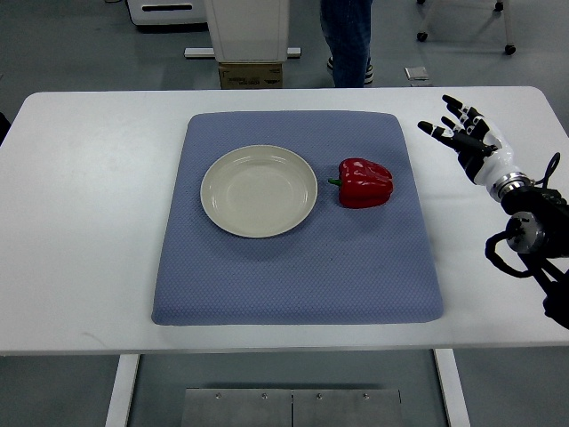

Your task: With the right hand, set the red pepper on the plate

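Note:
A red pepper (364, 182) lies on its side on a blue mat (293, 267), its green stem pointing left toward a cream plate (259, 190). The plate is bare and sits just left of the pepper, a small gap between them. My right hand (460, 127) is above the white table to the right of the mat, fingers spread and holding nothing, a short way right of and beyond the pepper. The left arm does not show.
The white table (80, 222) carries the mat at its middle. A person's legs (348, 40) stand beyond the far edge, beside a white machine base and a cardboard box (251, 74). A chair base (462, 27) stands at the back right.

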Motion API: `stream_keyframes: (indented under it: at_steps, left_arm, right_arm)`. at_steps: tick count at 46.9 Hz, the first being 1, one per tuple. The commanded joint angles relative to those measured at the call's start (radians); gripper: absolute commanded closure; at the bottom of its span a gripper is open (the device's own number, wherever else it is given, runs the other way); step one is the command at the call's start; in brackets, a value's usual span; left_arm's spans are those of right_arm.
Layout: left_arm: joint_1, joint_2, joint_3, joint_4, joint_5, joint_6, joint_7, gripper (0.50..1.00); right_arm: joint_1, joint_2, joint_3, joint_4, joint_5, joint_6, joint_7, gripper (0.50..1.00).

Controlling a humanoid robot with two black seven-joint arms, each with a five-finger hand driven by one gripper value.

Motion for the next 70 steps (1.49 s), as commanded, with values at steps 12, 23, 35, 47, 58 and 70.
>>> stream_keyframes:
  at_steps: [12,23,35,47,58,70]
  left_arm:
    - [0.0,0.0,0.001,0.0,-0.002,0.0,0.001,0.5]
    - [0.0,0.0,0.001,0.0,-0.002,0.0,0.001,0.5]
    - [0.0,0.0,0.001,0.0,-0.002,0.0,0.001,0.5]
    - [0.0,0.0,0.001,0.0,-0.002,0.0,0.001,0.5]
    - [0.0,0.0,0.001,0.0,-0.002,0.0,0.001,0.5]
    - [0.0,0.0,0.001,0.0,-0.002,0.0,0.001,0.5]
  right_arm:
    - [-0.006,-0.006,0.0,-0.001,0.0,0.0,0.0,0.5]
    - [-0.005,-0.008,0.0,-0.003,0.0,0.002,0.0,0.5]
    - [-0.003,-0.009,0.0,-0.003,0.0,0.002,0.0,0.5]
    - [0.001,-0.021,0.0,-0.003,0.0,0.009,0.0,0.5]
    - [0.009,-0.028,0.0,-0.004,0.0,0.009,0.0,0.5]
    - [0.029,-0.041,0.0,-0.004,0.0,0.009,0.017,0.5]
